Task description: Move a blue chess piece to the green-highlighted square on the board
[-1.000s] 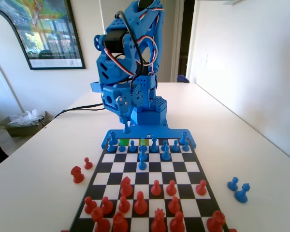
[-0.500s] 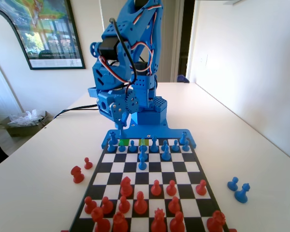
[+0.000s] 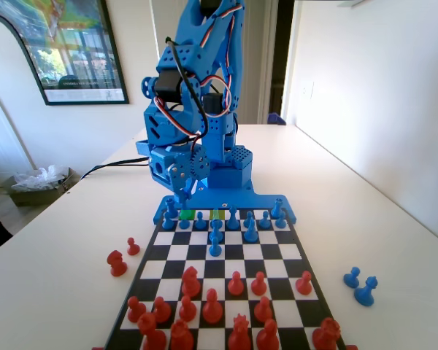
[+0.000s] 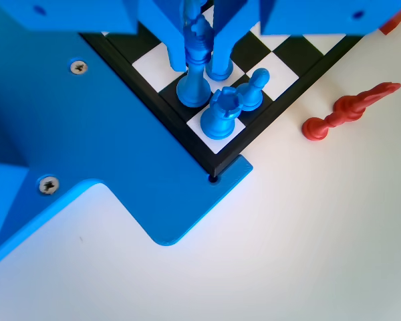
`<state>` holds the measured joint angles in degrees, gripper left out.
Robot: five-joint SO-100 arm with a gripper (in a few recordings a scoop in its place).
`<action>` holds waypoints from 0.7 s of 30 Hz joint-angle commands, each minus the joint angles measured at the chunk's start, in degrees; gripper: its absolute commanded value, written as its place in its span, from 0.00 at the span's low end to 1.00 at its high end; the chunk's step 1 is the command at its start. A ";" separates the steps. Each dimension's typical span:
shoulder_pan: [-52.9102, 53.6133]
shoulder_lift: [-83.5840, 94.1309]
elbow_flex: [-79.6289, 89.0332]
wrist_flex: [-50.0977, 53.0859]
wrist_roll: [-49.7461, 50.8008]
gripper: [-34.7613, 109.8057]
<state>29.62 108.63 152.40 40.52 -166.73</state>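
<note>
Near twelve o'clock in the wrist view, the blue two-finger gripper [image 4: 202, 40] stands narrowly open, its jaws flanking the slender blue plastic chess piece [image 4: 196, 73] on the chequered board [image 4: 281, 67].

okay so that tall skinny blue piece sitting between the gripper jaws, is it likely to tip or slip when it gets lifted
Probably tippy: the blue chess piece is tall and slender over a small round base, standing close beside a rook and a pawn. Its smooth plastic stem may slip or twist between the jaws of the gripper. It looks stiff and light.
</note>
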 commanded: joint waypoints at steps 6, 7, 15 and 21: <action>0.79 0.88 -0.35 0.70 -24.17 0.25; 0.70 0.88 -0.35 0.79 -24.17 0.25; 0.18 0.97 -1.14 2.64 -24.43 0.29; -0.26 1.14 -3.60 6.42 -23.99 0.30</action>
<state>29.00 108.63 151.70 44.82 -166.73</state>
